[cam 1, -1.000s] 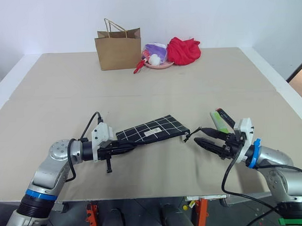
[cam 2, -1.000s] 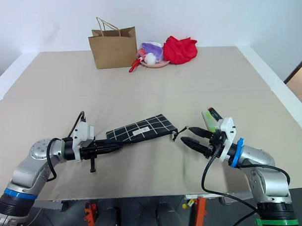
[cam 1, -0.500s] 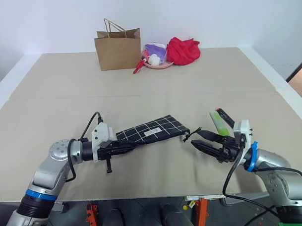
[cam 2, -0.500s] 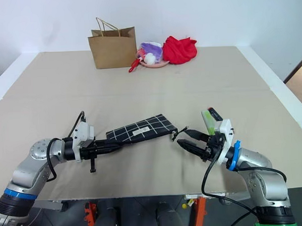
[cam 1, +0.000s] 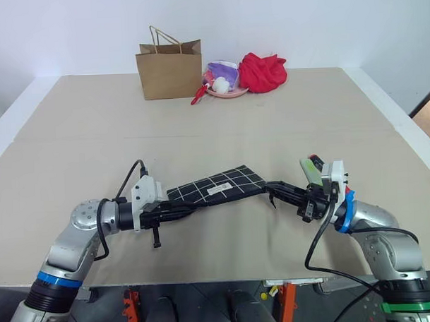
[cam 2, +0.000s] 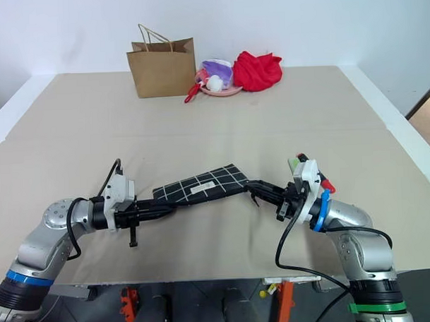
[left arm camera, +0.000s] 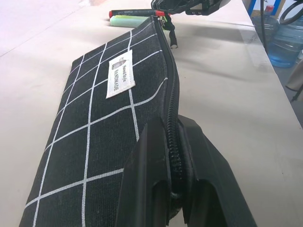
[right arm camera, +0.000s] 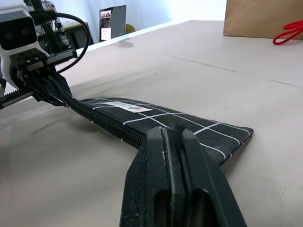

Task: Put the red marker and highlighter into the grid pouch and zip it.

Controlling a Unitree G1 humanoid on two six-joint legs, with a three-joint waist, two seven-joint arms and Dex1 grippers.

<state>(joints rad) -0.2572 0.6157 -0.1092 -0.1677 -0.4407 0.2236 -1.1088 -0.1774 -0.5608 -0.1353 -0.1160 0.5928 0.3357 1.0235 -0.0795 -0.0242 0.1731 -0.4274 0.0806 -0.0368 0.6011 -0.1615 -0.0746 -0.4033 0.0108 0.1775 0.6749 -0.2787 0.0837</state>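
A: What had changed by then?

B: The right hand (cam 1: 276, 192), which hung apart just off the pouch's end a second earlier, had moved in and pinched together on the zipper end of the pouch (cam 1: 216, 187).

A: And the left hand (cam 1: 176, 211)?

B: It stayed clamped on the opposite end, on the zipper edge. The pouch stretched between both hands, low over the tabletop (cam 1: 200, 126).

A: Were the pens inside?

B: No. The marker (left arm camera: 135, 12) and highlighter (left arm camera: 129, 20) lay side by side on the tabletop just past the pouch's far end, beside the right hand.

A: So what did that mean?

B: Probably the zipper was about to be worked, likely opened, since the pens were still outside.
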